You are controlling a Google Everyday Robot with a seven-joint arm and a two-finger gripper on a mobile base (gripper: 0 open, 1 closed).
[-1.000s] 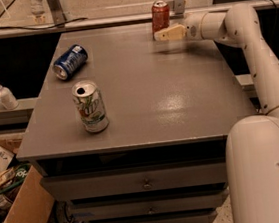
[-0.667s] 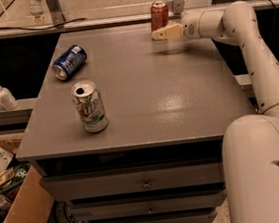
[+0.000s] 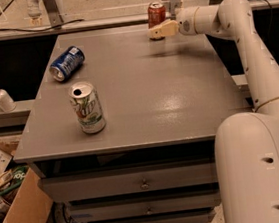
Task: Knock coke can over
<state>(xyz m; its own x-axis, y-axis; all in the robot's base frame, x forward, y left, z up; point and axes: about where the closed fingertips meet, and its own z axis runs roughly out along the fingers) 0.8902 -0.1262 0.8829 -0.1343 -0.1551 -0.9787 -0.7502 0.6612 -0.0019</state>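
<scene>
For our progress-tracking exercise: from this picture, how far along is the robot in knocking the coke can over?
Done: the approach; the end effector hovers just in front of the coke can. In hand: lining up the push; contact cannot be told. Left: the knock itself, since the can stands upright.

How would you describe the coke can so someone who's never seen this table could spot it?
On the gray table, look along the far edge toward the right. The coke can stands upright there, just behind the gripper. It is the only red can; the blue can lies on its side at the left, and the white-and-green can stands near the front.
</scene>
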